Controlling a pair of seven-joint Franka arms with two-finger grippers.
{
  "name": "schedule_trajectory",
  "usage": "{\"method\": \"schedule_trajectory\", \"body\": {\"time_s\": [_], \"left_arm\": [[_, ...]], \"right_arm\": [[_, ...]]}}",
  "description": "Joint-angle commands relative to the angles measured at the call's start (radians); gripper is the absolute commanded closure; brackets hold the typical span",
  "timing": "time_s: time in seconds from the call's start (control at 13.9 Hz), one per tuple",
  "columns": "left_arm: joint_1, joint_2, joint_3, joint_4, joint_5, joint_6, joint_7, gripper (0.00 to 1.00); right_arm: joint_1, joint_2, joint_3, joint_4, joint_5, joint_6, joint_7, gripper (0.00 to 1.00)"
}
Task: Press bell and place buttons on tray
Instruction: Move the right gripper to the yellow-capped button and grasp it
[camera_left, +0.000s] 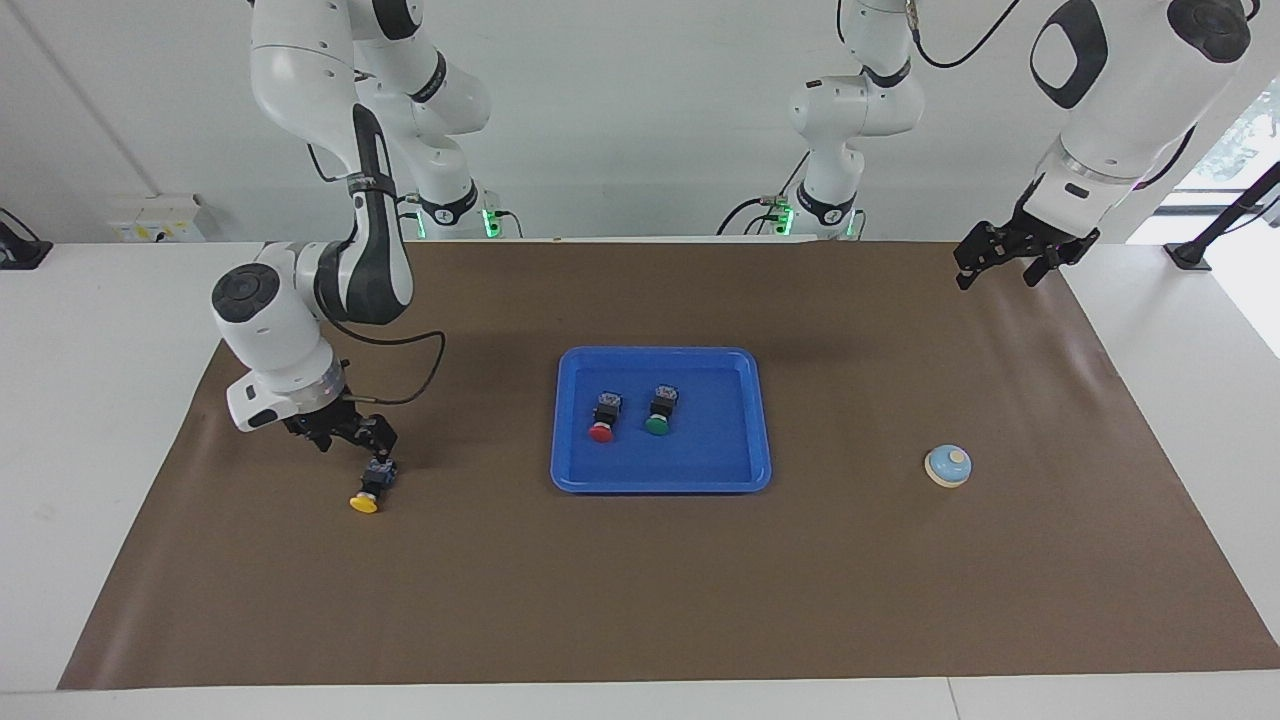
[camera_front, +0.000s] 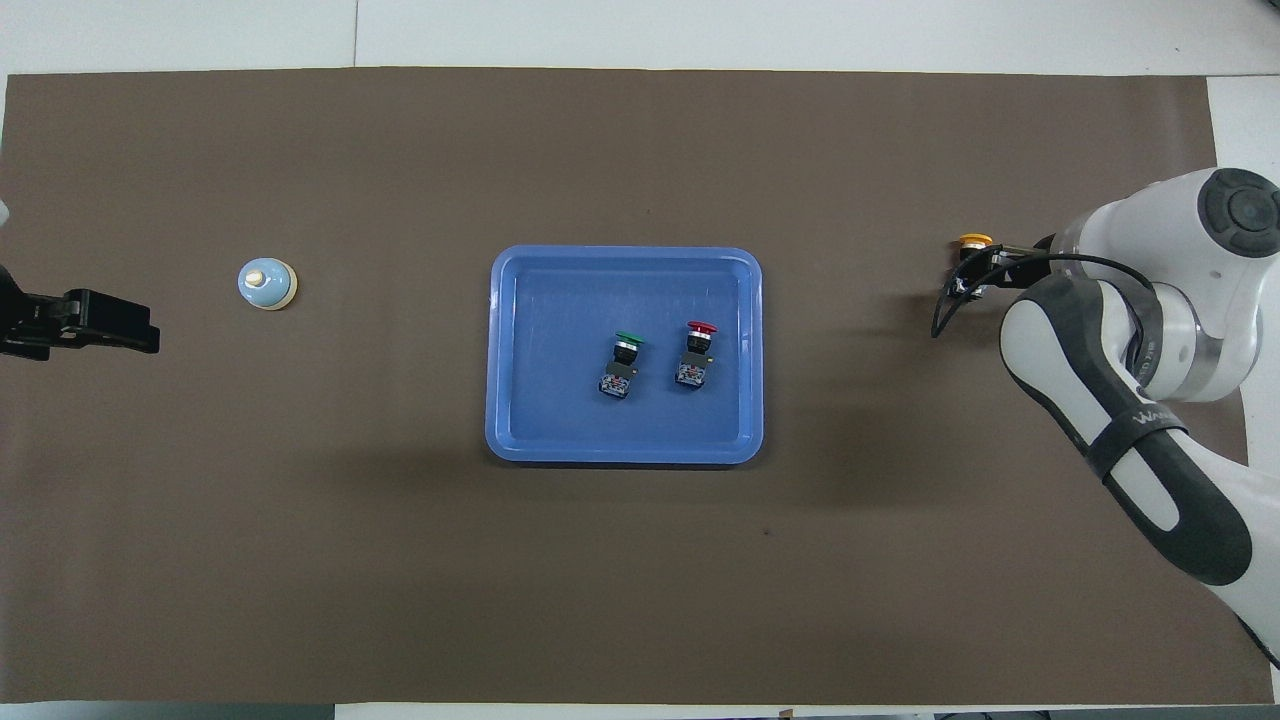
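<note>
The blue tray (camera_left: 660, 485) (camera_front: 625, 455) lies mid-table. In it lie the red button (camera_left: 603, 418) (camera_front: 695, 352) and the green button (camera_left: 660, 410) (camera_front: 622, 362), side by side on their sides. The yellow button (camera_left: 368, 492) (camera_front: 974, 241) lies on the mat toward the right arm's end. My right gripper (camera_left: 375, 445) (camera_front: 985, 272) is low, right at that button's black body. The bell (camera_left: 948, 465) (camera_front: 267, 284) stands on the mat toward the left arm's end. My left gripper (camera_left: 1005, 265) (camera_front: 125, 330) waits raised and open, apart from the bell.
A brown mat (camera_left: 640, 600) (camera_front: 640, 580) covers the table. White table surface (camera_left: 90, 400) shows past the mat's ends. The right arm's elbow and forearm (camera_front: 1130, 400) hang over the mat's end near the yellow button.
</note>
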Motion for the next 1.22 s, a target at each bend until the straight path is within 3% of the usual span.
{"method": "schedule_trajectory", "body": {"time_s": [0.0,0.43,0.5,0.57,0.65,0.72,1.01,1.15], "left_arm": [[-0.001,-0.003,0.001,0.007,0.007,-0.004,-0.010,0.00],[-0.001,-0.003,0.000,0.007,0.007,-0.004,-0.010,0.00],[-0.001,-0.003,0.001,0.007,0.007,-0.004,-0.010,0.00],[-0.001,-0.003,0.001,0.007,0.007,-0.004,-0.012,0.00],[-0.001,-0.003,0.001,0.007,0.007,-0.004,-0.010,0.00],[-0.001,-0.003,0.000,0.007,0.007,-0.003,-0.010,0.00],[-0.001,-0.003,0.001,0.007,0.007,-0.004,-0.010,0.00],[-0.001,-0.003,0.001,0.007,0.007,-0.004,-0.010,0.00]], "right_arm": [[-0.006,0.009,0.017,-0.019,-0.013,0.045,-0.011,0.00],[-0.001,0.034,0.017,-0.068,-0.013,0.165,-0.016,0.00],[-0.001,0.034,0.017,-0.069,-0.013,0.166,-0.016,0.05],[-0.001,0.034,0.017,-0.071,-0.013,0.166,-0.017,0.23],[-0.001,0.034,0.017,-0.069,-0.015,0.163,-0.017,0.68],[-0.001,0.034,0.018,-0.068,-0.015,0.156,-0.017,1.00],[0.003,0.032,0.028,-0.042,-0.013,0.119,-0.016,1.00],[0.031,0.029,0.029,0.028,-0.012,0.017,-0.010,1.00]]}}
